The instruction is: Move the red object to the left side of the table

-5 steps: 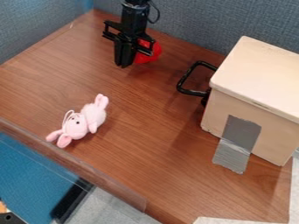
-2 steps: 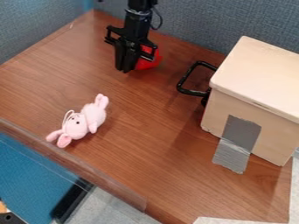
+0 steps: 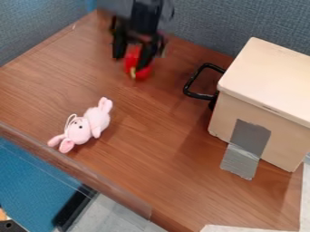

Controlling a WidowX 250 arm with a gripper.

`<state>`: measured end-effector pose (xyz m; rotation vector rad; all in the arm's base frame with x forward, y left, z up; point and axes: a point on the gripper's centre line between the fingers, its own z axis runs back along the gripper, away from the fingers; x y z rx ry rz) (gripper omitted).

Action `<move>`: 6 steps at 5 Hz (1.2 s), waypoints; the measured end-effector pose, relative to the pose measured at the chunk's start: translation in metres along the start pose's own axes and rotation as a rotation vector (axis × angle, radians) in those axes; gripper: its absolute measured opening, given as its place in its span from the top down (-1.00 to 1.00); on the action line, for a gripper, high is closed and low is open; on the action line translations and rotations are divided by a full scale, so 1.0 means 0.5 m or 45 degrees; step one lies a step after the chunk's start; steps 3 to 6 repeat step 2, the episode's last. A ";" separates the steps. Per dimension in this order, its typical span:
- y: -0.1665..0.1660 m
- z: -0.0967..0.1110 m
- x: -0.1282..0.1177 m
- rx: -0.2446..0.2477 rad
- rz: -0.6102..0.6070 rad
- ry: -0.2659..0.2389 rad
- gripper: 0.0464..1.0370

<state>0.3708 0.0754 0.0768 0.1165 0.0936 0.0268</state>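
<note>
In the camera view, your end effector [image 3: 129, 64] hangs at the upper left of the frame, its two fingers apart. Your red object [image 3: 142, 74] shows between and just below them, above the pink plush rabbit [image 3: 87, 124].

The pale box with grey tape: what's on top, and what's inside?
A flat pale lid tops the box. That covers the inside, so what the box holds, if anything, cannot be seen.
</note>
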 end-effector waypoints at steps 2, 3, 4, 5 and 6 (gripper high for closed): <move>0.008 0.037 -0.055 -0.009 0.020 -0.088 -0.93; 0.008 0.037 -0.055 -0.009 0.020 -0.088 -0.93; 0.008 0.037 -0.055 -0.009 0.020 -0.088 -0.93; 0.008 0.037 -0.055 -0.009 0.020 -0.088 -0.93; 0.008 0.037 -0.055 -0.009 0.020 -0.088 -0.93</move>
